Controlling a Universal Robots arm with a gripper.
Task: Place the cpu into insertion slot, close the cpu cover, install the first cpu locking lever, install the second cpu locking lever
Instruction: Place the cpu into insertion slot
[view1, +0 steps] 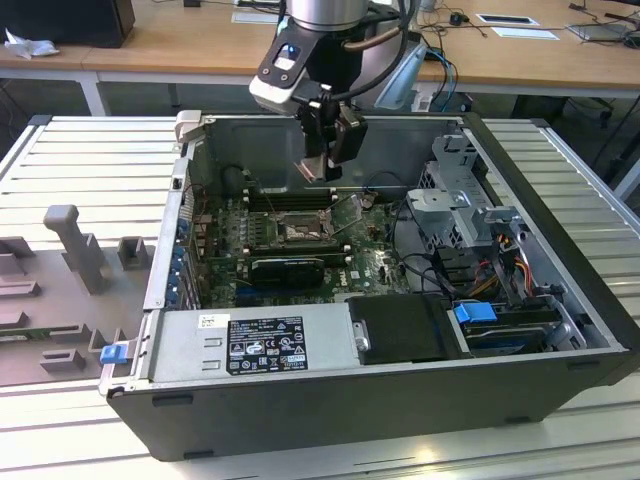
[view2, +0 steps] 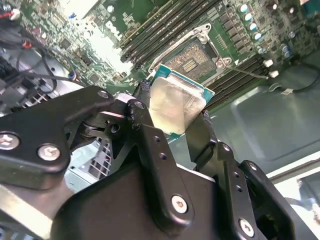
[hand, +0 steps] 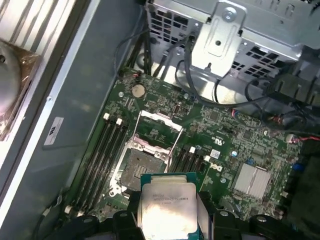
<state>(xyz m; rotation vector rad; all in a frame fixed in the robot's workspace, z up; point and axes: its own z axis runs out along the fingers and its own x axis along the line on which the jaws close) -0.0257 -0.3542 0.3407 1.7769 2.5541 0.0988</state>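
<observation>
My gripper (view1: 322, 168) hangs inside the open computer case, above the green board, shut on the cpu (view2: 175, 105). The chip's pale silver top (hand: 167, 205) shows between the black fingers (view2: 145, 132). Beneath and slightly ahead of the chip lies the insertion slot (hand: 142, 167), a dark-framed square with a greyish contact field (view2: 192, 60), bare and apart from the chip. The cpu cover (hand: 160, 127) is a thin silvery frame standing swung up at the slot's far edge. A thin metal lever (view2: 250, 74) juts out beside the slot. In the exterior view the slot (view1: 297, 232) lies below the gripper.
Long black memory slots (hand: 100, 150) flank the socket on both sides. A metal drive cage (view1: 460, 200) with cables (view1: 500, 250) fills the exterior view's right of the case. A labelled power supply (view1: 265, 345) lies along the near side. Grey fixture blocks (view1: 75, 240) stand outside on the left.
</observation>
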